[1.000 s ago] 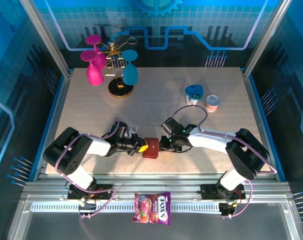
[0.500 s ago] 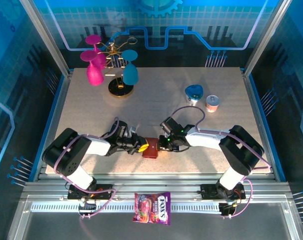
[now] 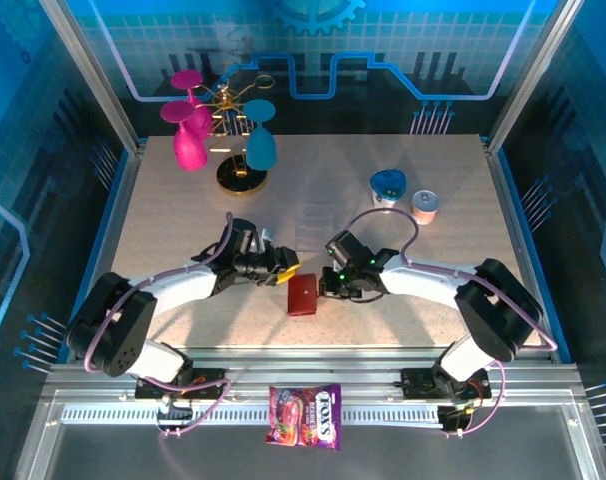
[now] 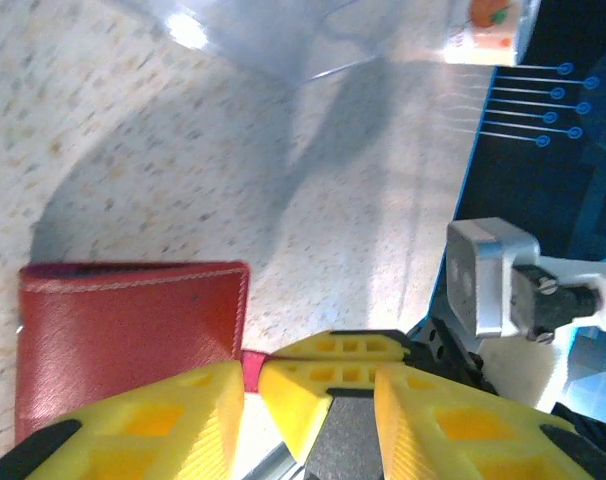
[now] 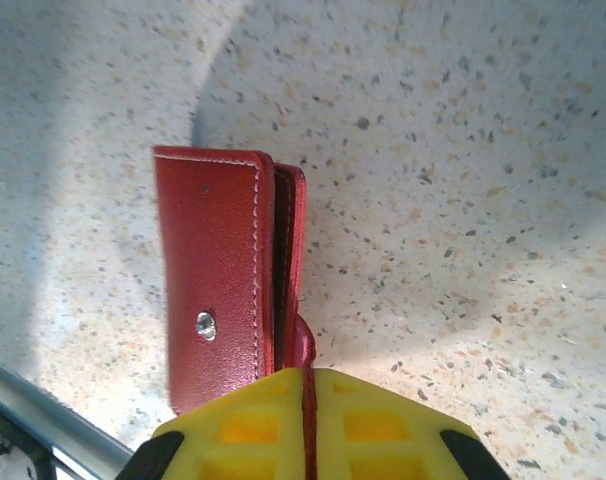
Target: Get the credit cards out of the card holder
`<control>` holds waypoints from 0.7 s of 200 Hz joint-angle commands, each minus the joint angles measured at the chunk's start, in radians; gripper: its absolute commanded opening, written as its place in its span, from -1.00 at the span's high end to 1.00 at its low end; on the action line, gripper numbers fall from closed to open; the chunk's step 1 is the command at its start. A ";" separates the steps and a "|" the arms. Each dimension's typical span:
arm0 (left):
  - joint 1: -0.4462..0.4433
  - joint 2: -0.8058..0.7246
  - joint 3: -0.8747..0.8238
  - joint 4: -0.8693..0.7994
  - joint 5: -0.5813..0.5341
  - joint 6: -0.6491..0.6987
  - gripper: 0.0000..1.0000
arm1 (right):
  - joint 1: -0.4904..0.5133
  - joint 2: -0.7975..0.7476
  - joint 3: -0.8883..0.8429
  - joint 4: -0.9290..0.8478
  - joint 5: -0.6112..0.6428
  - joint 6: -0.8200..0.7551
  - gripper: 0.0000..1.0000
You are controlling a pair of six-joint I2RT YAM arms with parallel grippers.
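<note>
Pinching the tab [image 5: 301, 345] of the card holder [image 5: 218, 280], my right hand [image 5: 305, 400] is closed tight. My left hand [image 3: 283, 268] hangs part-open, empty. The folded cover hides the pockets.

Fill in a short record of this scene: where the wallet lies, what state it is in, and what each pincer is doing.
Wallet: small flat red leather-like card holder, folded shut, flat on the speckled table.
Right pincer: shut on the holder's snap tab.
Left pincer: open, beside the holder, holding nothing.
Stage: holder not yet opened.
</note>
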 commanded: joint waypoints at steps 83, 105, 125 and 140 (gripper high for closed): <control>0.002 -0.110 0.091 -0.186 -0.075 0.096 0.18 | 0.007 -0.106 0.105 -0.100 -0.030 -0.034 0.90; 0.001 -0.121 0.084 -0.193 -0.071 0.095 0.18 | 0.021 -0.089 0.123 -0.092 -0.046 -0.031 0.90; 0.001 -0.126 0.078 -0.198 -0.069 0.096 0.18 | 0.037 -0.078 0.137 -0.084 -0.052 -0.025 0.89; 0.001 -0.124 0.074 -0.197 -0.065 0.095 0.17 | 0.047 -0.072 0.144 -0.081 -0.050 -0.023 0.89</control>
